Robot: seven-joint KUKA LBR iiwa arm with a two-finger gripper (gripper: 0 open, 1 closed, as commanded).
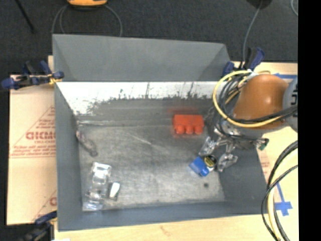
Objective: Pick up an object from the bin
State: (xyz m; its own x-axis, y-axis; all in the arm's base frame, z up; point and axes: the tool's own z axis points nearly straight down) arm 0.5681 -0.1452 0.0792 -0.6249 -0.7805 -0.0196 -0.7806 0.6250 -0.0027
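The arm (pixel 292 95) is brought in from the right, its wrist capped by a rounded orange cover (pixel 258 100). Yellow and black cables (pixel 218 104) are looped round that cover — some are trailed off to the lower right. The pincer (pixel 219 153) is hung below the cover, pointed downward and slightly leftward.

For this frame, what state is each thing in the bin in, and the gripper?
Gripper: down in the right side of the bin, next to the blue piece.
Blue piece: lying on the floor.
Red block: lying flat near the back wall, untouched.
Clear plastic piece: lying in the front-left corner.
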